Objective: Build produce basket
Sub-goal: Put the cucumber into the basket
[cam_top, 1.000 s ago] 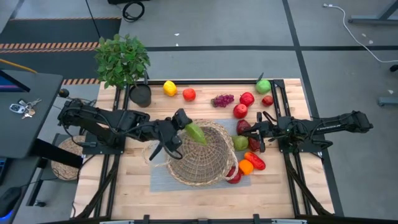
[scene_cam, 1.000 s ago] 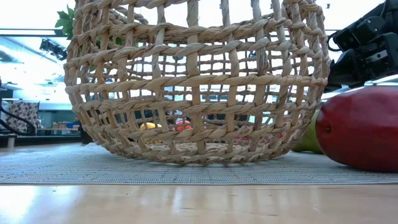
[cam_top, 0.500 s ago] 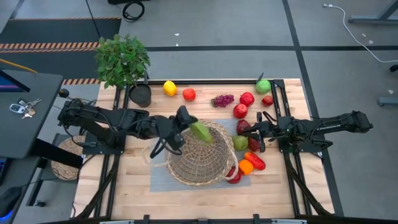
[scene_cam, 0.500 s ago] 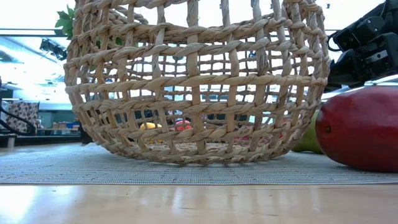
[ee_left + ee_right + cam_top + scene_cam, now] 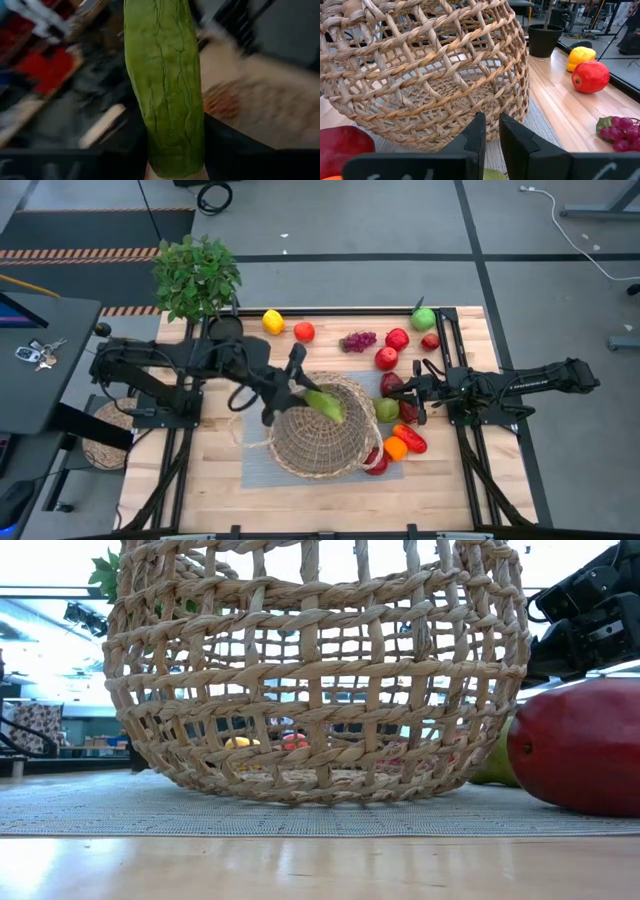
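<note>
The left gripper (image 5: 303, 388) hangs over the wicker basket (image 5: 300, 448) with the cucumber (image 5: 324, 404) pinched between its fingers, the green length sticking out across the basket's far rim and angled down toward the open middle. In the left wrist view the cucumber (image 5: 165, 85) fills the frame, ridged and veined, clamped near one end by the two dark fingers (image 5: 227, 150), so most of its length is cantilevered out past the grip. That looks like a light, stiff, fairly smooth piece, probably a plastic prop, and held that close to the tip it could swivel in the jaws if it clips the weave; a hold nearer the middle would be steadier. The basket itself sits on a grey mat (image 5: 255, 470) at the table's centre, and from the low view its open lattice (image 5: 320, 670) looks empty inside, springy and light, likely to skid or tip if nudged. Over on the other side, the right gripper (image 5: 422, 397) waits low with its fingers slightly apart on nothing, parked among the fruit beside the basket: a green apple (image 5: 387, 409), a dark red piece (image 5: 391, 383), an orange one (image 5: 396, 448). Farther back lie the grape bunch (image 5: 358, 340), a red tomato-like fruit (image 5: 304, 332) and a yellow bell pepper (image 5: 273, 321), all well apart from the basket and not yet loaded.
</note>
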### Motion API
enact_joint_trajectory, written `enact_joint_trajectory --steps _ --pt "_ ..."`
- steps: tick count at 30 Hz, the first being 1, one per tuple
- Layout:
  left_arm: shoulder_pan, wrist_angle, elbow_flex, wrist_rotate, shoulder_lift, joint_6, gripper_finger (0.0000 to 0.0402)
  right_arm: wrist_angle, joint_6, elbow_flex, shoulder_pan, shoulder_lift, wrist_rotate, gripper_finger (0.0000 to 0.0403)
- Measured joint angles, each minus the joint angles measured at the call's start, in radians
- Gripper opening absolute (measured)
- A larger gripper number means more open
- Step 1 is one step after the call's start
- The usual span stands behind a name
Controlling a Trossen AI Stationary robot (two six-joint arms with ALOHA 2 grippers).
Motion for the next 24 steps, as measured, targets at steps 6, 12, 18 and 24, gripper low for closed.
enact_joint_trajectory --steps 6,12,18,24 --pt "0.069 0.038 0.001 0.246 -0.003 -0.264 0.0151 0.0 0.0 0.0 0.0 0.0 0.0 0.0061" --pt "0.093 0.037 -0.006 0.308 -0.003 -0.641 0.0152 0.001 0.0 0.0 0.0 0.0 0.0 0.0061" --pt "0.09 0.025 -0.006 0.308 -0.003 -0.696 0.0149 0.0 0.0 0.0 0.0 0.0 0.0 0.0061" --pt "0.089 0.023 -0.006 0.308 -0.003 -0.694 0.0147 0.0 0.0 0.0 0.0 0.0 0.0 0.0061"
